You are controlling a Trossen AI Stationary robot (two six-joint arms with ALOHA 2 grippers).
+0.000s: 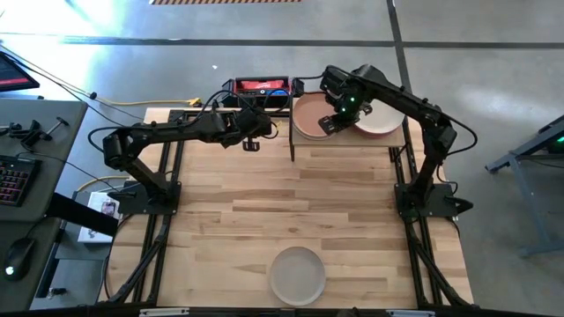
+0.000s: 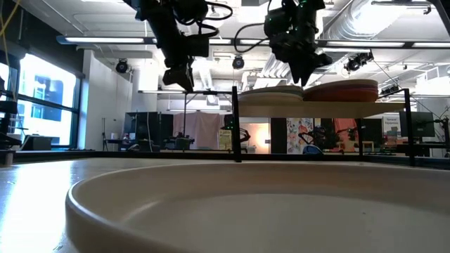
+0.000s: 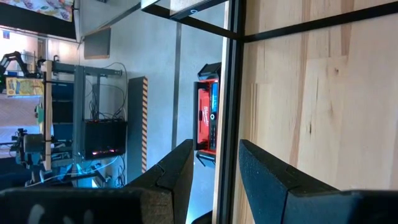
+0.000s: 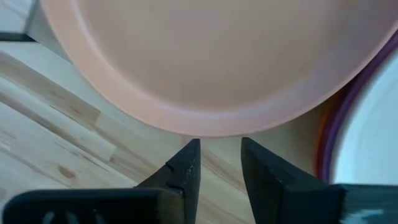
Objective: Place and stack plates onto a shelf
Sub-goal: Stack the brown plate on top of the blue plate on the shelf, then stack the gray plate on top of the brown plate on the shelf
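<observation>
butcher-block desk (image 1: 264, 211), concrete floor around. shelf (image 1: 352, 143) at far edge holds peach plate (image 1: 310, 117) and cream-topped stack (image 1: 381, 119). off-white plate (image 1: 297, 275) near front edge. right gripper (image 1: 328, 125) spread, empty, at peach plate's rim; left gripper (image 1: 252, 143) spread, empty, beside shelf.

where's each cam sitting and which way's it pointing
High: overhead, straight down on the table; both arms, left gripper and right gripper show.
Low: table height, level past a pale plate toward the shelf; both arms hang in.
Left wrist: past its fingers at the table edge and red box.
Right wrist: past its fingers at the peach plate, also seen from overhead.
</observation>
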